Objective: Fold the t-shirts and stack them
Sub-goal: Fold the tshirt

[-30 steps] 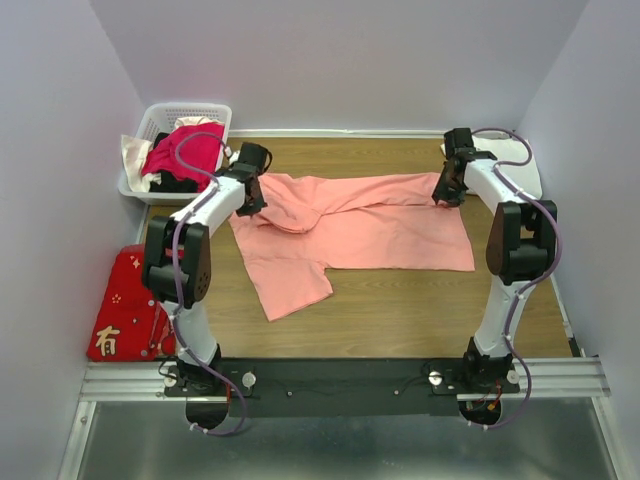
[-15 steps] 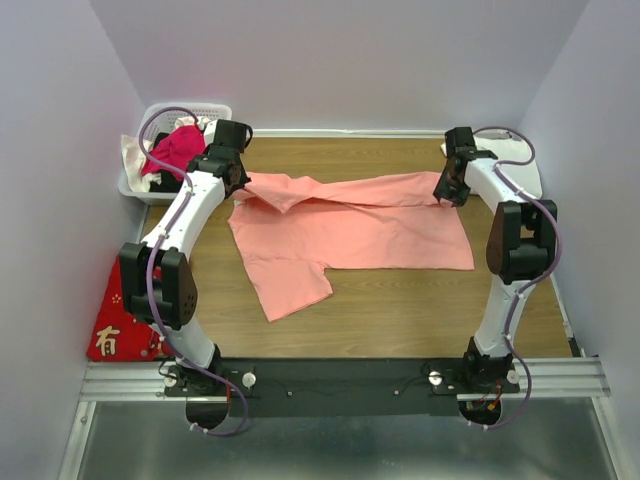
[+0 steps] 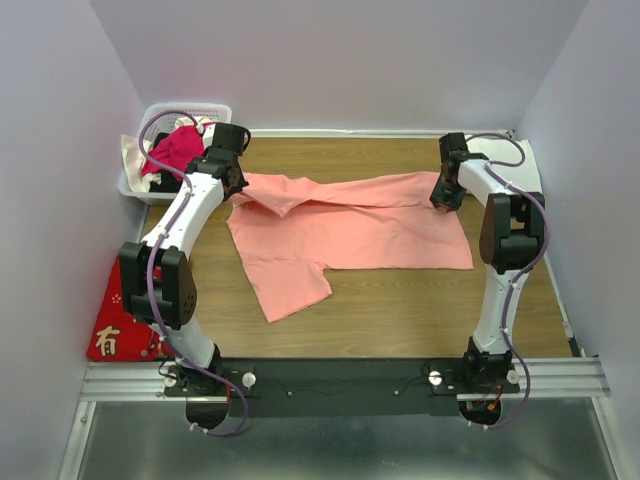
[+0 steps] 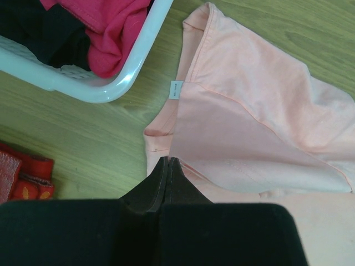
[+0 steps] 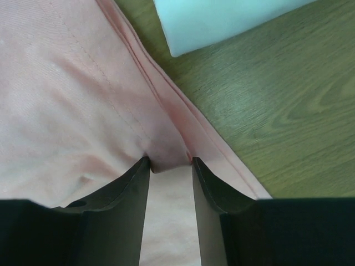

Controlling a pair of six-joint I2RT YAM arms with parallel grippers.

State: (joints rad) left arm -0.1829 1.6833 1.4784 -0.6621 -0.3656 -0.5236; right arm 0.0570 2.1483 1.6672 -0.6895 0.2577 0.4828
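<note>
My right tool (image 5: 169, 162) has edged inward, closing on the hem of the salmon-pink cotton t-shirt (image 3: 380, 230) spread on the table (image 3: 400, 310); my left tool (image 4: 168, 162), pressed together, nips its folded edge.

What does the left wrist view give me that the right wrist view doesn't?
Only the left wrist: the white basket holding a magenta garment, a corner of the red cloth, a small white neck label, and the left gripper, jaws closed at the edge of a folded-over layer. Only the right wrist: the right gripper, jaws closing on the hem, and a pale white item at the top. Both: the salmon t-shirt on the wooden table.
</note>
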